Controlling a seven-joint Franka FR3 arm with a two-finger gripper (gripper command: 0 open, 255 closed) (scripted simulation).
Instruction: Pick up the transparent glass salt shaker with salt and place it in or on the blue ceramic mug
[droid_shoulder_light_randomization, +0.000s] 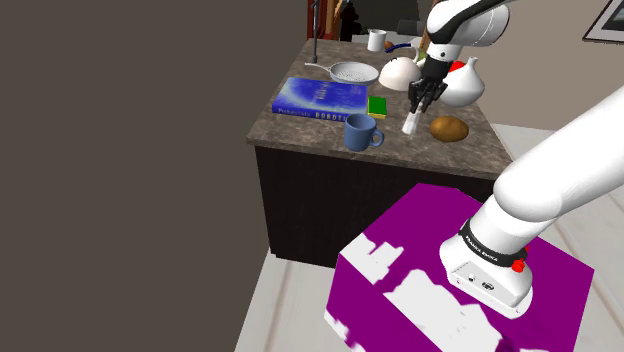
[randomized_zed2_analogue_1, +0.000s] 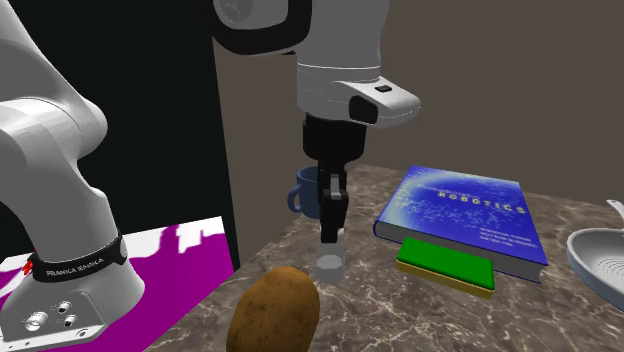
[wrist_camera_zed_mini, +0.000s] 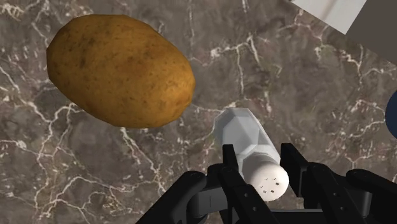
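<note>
The gripper (wrist_camera_zed_mini: 261, 167) is closed around the salt shaker (wrist_camera_zed_mini: 247, 135), its two black fingers clasping the clear body just below the white perforated cap. The shaker hangs base-down over the marbled bench (wrist_camera_zed_mini: 83, 172), just beside the brown potato (wrist_camera_zed_mini: 121, 70); whether its base touches the bench cannot be told. The blue mug (droid_shoulder_light_randomization: 360, 132) stands apart, at the shoulder view's left of the shaker, near the blue book (randomized_zed2_analogue_1: 465, 215) and the green sponge (randomized_zed2_analogue_1: 447, 265).
</note>
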